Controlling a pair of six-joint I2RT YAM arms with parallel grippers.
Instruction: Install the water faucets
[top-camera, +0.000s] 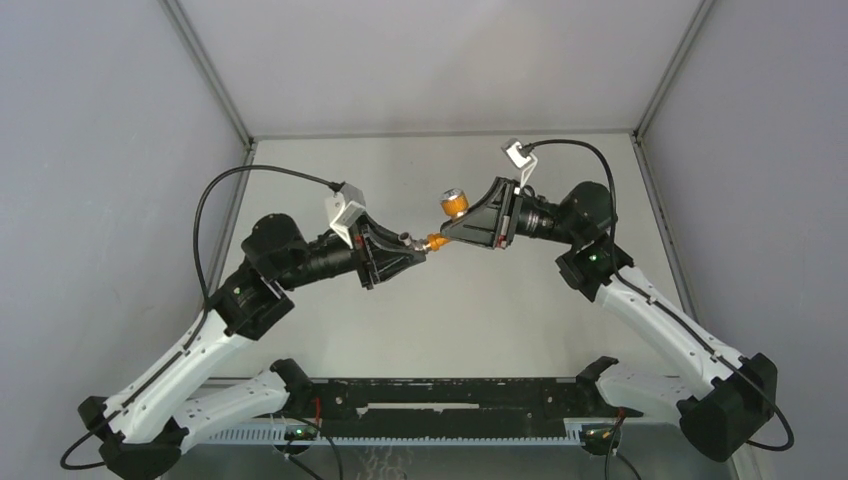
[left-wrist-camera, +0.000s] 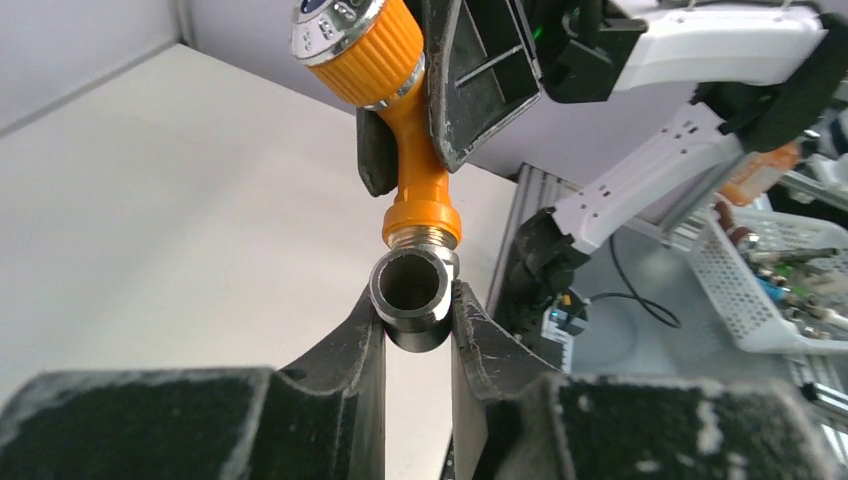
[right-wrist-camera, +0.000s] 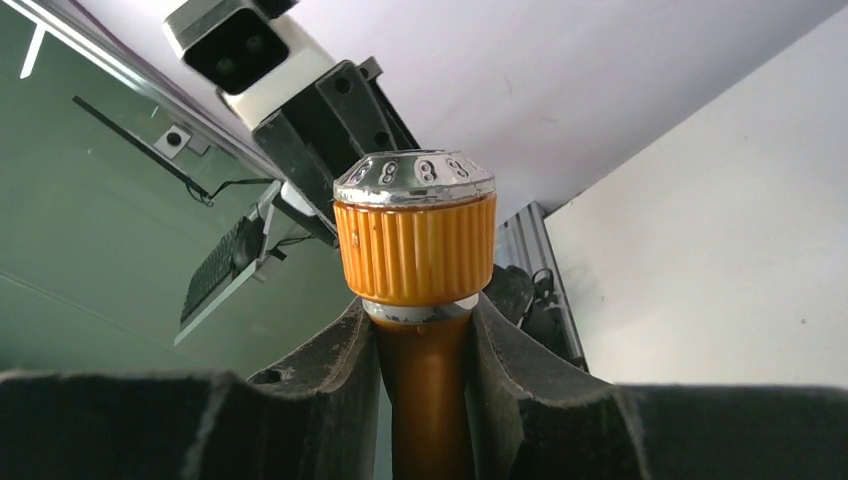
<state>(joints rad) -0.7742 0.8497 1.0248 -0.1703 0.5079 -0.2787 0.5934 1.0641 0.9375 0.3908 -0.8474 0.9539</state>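
Observation:
The water faucets are held in mid-air above the table's middle. My right gripper (top-camera: 450, 228) (right-wrist-camera: 422, 330) is shut on the stem of the orange tap body (right-wrist-camera: 415, 240) (left-wrist-camera: 405, 120), just below its ribbed knob with the silvery round end. The tap's threaded outlet points at the left arm. Between the tips of my left gripper (top-camera: 415, 245) (left-wrist-camera: 415, 310), which is shut on it, sits the small grey metal fitting (left-wrist-camera: 410, 295) (top-camera: 408, 240), a short open tube. The fitting's rim touches or nearly touches the tap's outlet; I cannot tell whether the threads are engaged.
The pale table (top-camera: 440, 320) lies under both arms, enclosed by grey walls on three sides. A black rail (top-camera: 440, 400) runs along the near edge between the arm bases. A white basket (left-wrist-camera: 770, 290) of small parts stands off the table.

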